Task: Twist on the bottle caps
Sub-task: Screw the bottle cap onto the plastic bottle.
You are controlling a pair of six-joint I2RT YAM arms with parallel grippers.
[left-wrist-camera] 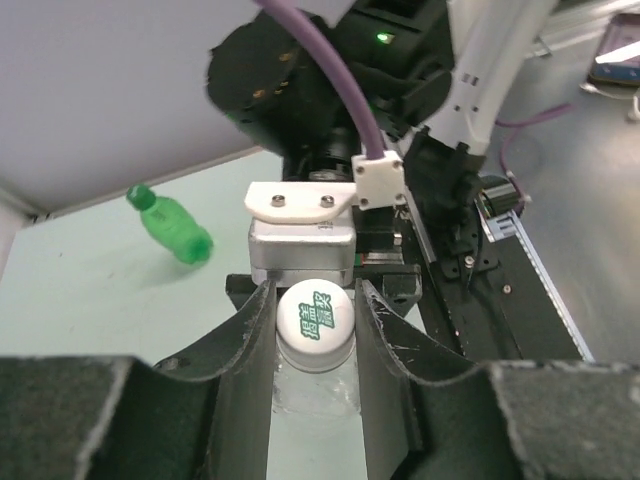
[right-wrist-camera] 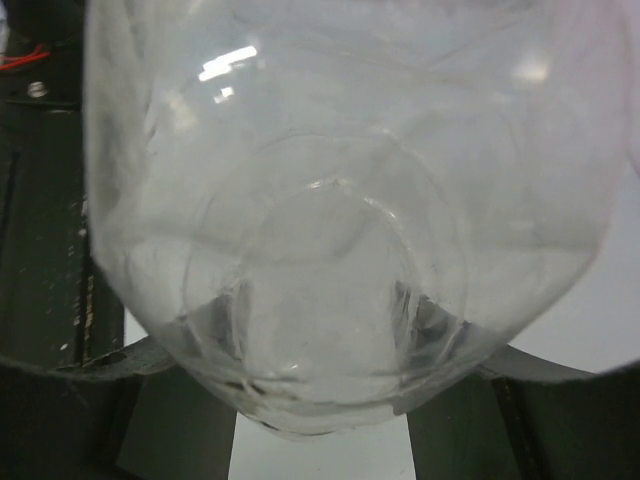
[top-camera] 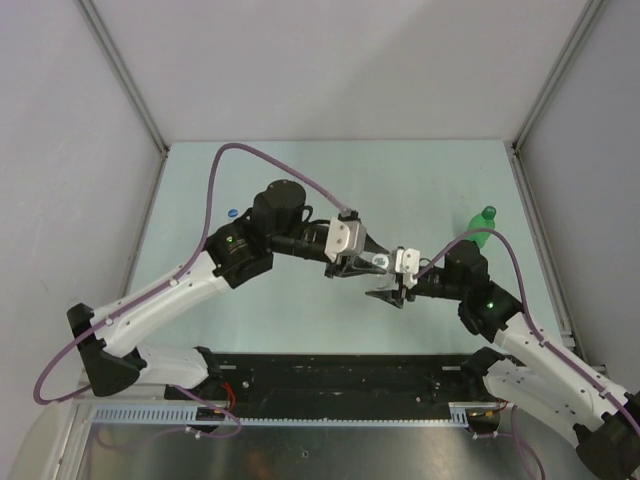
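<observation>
Grey walls enclose a pale green tabletop (top-camera: 300,180), viewed from above. Two black-and-white robot arms meet near its middle, the left arm (top-camera: 190,285) reaching in from one side and the right arm (top-camera: 530,345) from the other.

A clear ribbed plastic bottle (right-wrist-camera: 320,200) is held between them. Its base fills the right wrist view, where the right pincer (right-wrist-camera: 325,370) is seen spread to the bottle's width. A dark finger shows at each lower side of the bottle, so it is judged to be clamped. Well apart, near the right edge of the tabletop, a translucent green plastic bottle (top-camera: 480,226) rests with a green cap seemingly already on its neck. No third bottle can be seen.

In the left wrist view the left pincer (left-wrist-camera: 316,305) is closed to a narrow gap. Its two curved black fingers (left-wrist-camera: 250,345) press on either side of a white round screw cap (left-wrist-camera: 316,320) with green print, which is seated on the clear bottle's neck.

The step in hand is judged to be the tightening of this cap. It would be done well if the cap were kept square to the neck, pushed on lightly and turned about the bottle's own axis. The bottle should be gripped firmly enough not to spin. Too hard a squeeze could buckle the thin plastic.

A small round blue-and-white object (top-camera: 231,213) lies left of centre; it is too small to be identified.
</observation>
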